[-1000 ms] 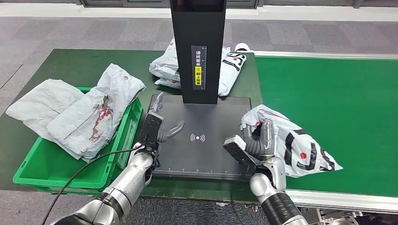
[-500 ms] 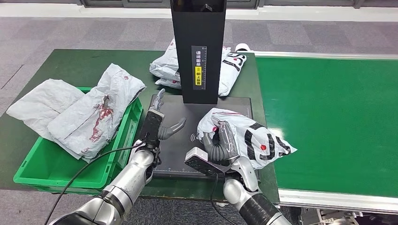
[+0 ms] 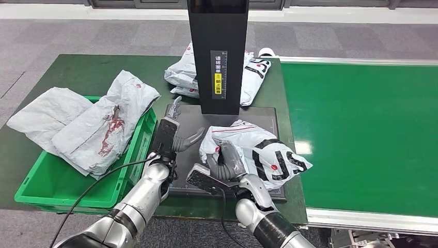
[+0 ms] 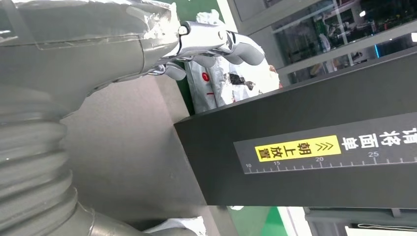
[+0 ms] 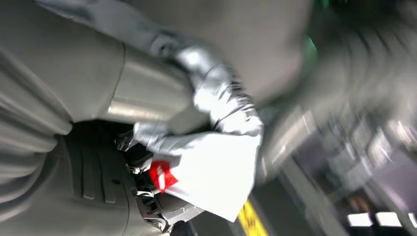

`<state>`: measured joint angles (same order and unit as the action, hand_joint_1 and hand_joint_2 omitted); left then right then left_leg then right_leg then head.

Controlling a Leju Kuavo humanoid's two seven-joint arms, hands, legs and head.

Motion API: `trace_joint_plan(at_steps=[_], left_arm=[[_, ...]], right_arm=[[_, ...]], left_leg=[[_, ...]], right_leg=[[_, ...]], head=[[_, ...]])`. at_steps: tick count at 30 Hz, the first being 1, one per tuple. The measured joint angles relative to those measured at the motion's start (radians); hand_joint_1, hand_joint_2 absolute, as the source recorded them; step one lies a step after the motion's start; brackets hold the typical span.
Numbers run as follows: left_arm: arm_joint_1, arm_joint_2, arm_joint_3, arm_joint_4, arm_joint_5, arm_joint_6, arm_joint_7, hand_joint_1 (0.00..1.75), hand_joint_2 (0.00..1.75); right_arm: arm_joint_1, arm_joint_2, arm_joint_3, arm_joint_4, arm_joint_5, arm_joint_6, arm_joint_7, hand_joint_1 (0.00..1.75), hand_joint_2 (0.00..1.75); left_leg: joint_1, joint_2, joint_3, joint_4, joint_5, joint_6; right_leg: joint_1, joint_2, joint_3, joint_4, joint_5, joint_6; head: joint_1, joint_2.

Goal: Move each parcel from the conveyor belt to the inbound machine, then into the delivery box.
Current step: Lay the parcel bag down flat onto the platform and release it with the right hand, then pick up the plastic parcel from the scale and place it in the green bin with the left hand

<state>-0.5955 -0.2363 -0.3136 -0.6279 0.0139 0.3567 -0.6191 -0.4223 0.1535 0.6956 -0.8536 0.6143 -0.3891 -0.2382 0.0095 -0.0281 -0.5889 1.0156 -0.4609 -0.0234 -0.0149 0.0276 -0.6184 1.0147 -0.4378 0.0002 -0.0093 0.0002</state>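
A white parcel with black and red print (image 3: 261, 152) lies on the black inbound machine's plate (image 3: 196, 116), and my right hand (image 3: 223, 164) grips its near left end. The right wrist view shows the parcel's white plastic (image 5: 216, 172) pinched in that hand (image 5: 147, 162). My left hand (image 3: 173, 135) hovers over the plate's left side, fingers spread and holding nothing; its fingers (image 4: 216, 42) are beside the machine's black column (image 4: 319, 157). The green delivery box (image 3: 57, 183) stands at the left with two grey parcels (image 3: 100, 124) draped over it.
Two more white parcels (image 3: 253, 72) lie behind the column (image 3: 218, 51). The green conveyor belt (image 3: 361, 129) runs along the right. A black cable (image 3: 93, 186) trails from my left arm across the box.
My right hand has carried the parcel leftward from the conveyor belt onto the machine's plate. The left hand has stayed nearly still.
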Motion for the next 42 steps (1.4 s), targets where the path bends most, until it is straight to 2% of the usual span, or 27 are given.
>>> trace_joint_plan(at_steps=[3,6,9,15,20,25,33,38,42], left_arm=[[0.001,0.003,0.0,-0.005,0.015,0.005,-0.007,0.0,1.75],[0.015,0.017,0.015,-0.033,0.066,-0.005,-0.028,0.0,1.75],[0.045,0.039,0.041,-0.086,0.105,-0.014,-0.049,0.0,1.75],[0.081,0.062,0.066,-0.161,0.112,-0.014,-0.061,0.0,1.75],[0.094,0.069,0.066,-0.194,0.118,-0.048,-0.073,0.0,1.75],[0.099,0.07,0.066,-0.215,0.163,-0.128,-0.082,0.0,1.75],[0.101,0.072,0.047,-0.229,0.113,-0.244,-0.083,0.0,1.75],[0.08,0.088,-0.038,-0.192,-0.067,-0.319,-0.066,0.0,1.75],[0.066,0.099,-0.087,-0.159,-0.104,-0.327,-0.063,0.0,1.75]], right_arm=[[-0.015,0.009,0.018,0.056,0.0,0.049,0.018,0.0,1.75],[-0.013,0.004,0.02,0.081,-0.07,0.048,-0.044,0.0,1.75],[0.011,-0.026,0.012,0.049,-0.149,0.043,-0.103,0.0,1.75],[0.052,-0.071,-0.012,-0.045,-0.22,0.042,-0.146,0.0,1.75],[0.079,-0.107,-0.093,-0.125,-0.439,0.059,-0.291,0.0,1.75],[0.089,-0.135,-0.188,-0.158,-0.636,0.127,-0.387,0.0,1.75],[0.108,-0.146,-0.282,-0.187,-0.812,0.23,-0.407,0.0,1.75],[0.108,-0.152,-0.349,-0.188,-0.862,0.24,-0.43,0.0,1.75],[0.108,-0.159,-0.375,-0.188,-0.866,0.239,-0.432,0.0,1.75]], left_leg=[[0.0,0.0,0.0,0.0,0.0,0.0],[0.0,0.0,0.0,0.0,0.0,0.0],[0.0,0.0,0.0,0.0,0.0,0.0],[0.0,-0.001,0.0,0.0,0.0,0.0],[0.0,-0.002,0.0,0.001,0.0,0.0],[0.0,-0.001,0.0,0.001,0.0,0.0],[0.0,-0.001,0.0,0.001,0.0,0.0],[0.0,-0.001,0.0,0.001,0.0,0.0],[-0.001,0.0,0.0,0.001,0.0,0.0]], right_leg=[[0.0,0.0,0.0,0.0,0.0,0.0],[0.0,0.0,0.0,0.0,0.0,0.0],[0.0,0.001,0.0,0.0,0.0,0.0],[0.0,0.0,0.0,-0.001,0.0,0.0],[0.0,-0.001,0.0,-0.001,0.0,0.0],[0.0,-0.001,0.001,-0.001,0.0,0.001],[0.0,-0.001,0.0,-0.001,0.0,0.001],[-0.001,-0.001,0.001,-0.001,0.0,0.001],[-0.001,0.0,0.0,-0.001,0.001,0.001]], head=[[0.0,0.0],[0.0,0.0],[0.0,0.0],[0.0,0.0],[0.0,0.0],[0.0,0.0],[0.0,0.0],[0.0,0.0],[0.0,0.0]])
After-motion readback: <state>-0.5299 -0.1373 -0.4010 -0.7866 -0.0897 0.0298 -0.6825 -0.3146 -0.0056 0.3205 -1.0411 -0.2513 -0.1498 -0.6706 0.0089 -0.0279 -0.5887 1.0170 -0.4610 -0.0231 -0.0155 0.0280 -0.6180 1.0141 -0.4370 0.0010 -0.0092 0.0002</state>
